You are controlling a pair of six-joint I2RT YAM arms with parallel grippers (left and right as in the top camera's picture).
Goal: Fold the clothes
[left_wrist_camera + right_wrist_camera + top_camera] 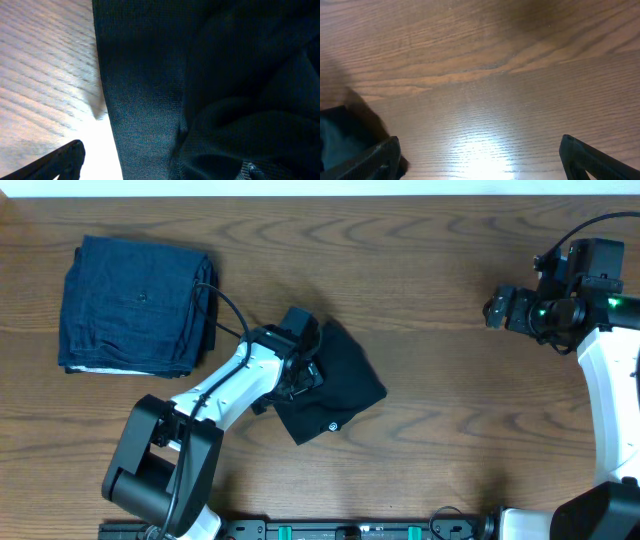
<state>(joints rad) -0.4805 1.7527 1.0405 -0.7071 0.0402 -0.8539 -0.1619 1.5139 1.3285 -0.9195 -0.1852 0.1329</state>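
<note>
The black T-shirt lies in a crumpled, partly folded heap at the middle of the table, its small white logo at the near corner. My left gripper is down on the heap's left part. In the left wrist view the fabric fills most of the frame. One finger shows beside the cloth edge, spread wide, and the other is hidden by fabric. My right gripper is open and empty over bare wood at the far right, well away from the shirt. Its two fingers are wide apart in the right wrist view.
A dark blue denim-like folded garment lies at the back left. My left arm's own black cable loops past the garment's right edge. A dark patch shows at the left edge of the right wrist view. The wooden table spans the whole view.
</note>
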